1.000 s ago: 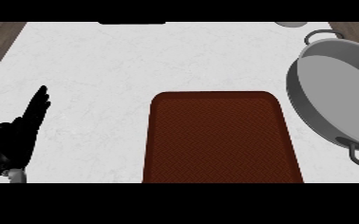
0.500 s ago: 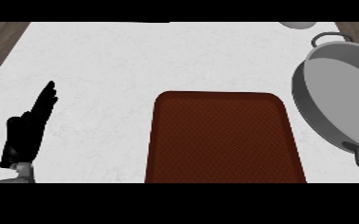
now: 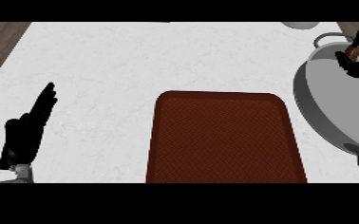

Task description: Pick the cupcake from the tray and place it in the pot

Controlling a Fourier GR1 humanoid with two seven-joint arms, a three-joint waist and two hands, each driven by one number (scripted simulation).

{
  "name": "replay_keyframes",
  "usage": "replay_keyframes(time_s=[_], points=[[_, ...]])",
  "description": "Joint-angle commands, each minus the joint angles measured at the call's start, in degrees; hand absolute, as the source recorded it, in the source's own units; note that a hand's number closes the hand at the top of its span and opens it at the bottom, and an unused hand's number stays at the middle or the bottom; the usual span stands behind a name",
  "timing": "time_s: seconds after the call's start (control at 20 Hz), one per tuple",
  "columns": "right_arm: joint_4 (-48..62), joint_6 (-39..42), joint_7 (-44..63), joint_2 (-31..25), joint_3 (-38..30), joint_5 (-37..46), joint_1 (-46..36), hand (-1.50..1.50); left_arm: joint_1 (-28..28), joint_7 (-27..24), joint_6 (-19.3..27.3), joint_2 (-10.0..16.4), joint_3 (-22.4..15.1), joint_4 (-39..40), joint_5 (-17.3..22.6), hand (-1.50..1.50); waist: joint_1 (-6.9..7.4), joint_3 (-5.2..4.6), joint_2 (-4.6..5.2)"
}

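One tray (image 3: pixel 224 137), one pot (image 3: pixel 324 102); left hand (image 3: pixel 25 132) with fingers straight together, right hand (image 3: pixel 345 62) unclear.

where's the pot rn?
Head view, far right: the grey pot sits on the counter just right of the brown tray, partly cut off by the view's right edge.

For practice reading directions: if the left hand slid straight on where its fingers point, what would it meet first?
Apparently nothing: the left hand points away and slightly right, over white counter up to its far edge. The tray lies right of that line.
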Motion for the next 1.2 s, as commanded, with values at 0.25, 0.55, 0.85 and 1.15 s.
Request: replay_keyframes(time_s=[0.25,0.55,0.85,1.15], points=[[23.7,3.4,-3.3,7.0,0.2,1.3,-13.4,-1.5,0.5,-0.7,-1.1,0.5,1.5,-0.5,0.8,0.0,0.29,0.02,-0.01],[34.4,3.6,-13.6,6.7,-2.4,1.4,-16.8,-1.5,-2.8,0.4,0.7,-1.5,0.5,2.3,-1.4,0.0,-0.62,0.03,0.0],[33.1,7.8,-16.1,10.0,-12.7,-11.2,-18.9,-1.5,-2.5,0.2,-0.5,-0.1,2.1,3.6,-0.3,0.0,-1.62,0.05,-0.16],[35.8,19.5,-11.9,3.6,-18.7,-18.5,-18.9,-1.5,0.2,-0.5,1.0,-2.5,0.3,1.5,-2.0,0.0,-1.81,-0.01,-0.45]])
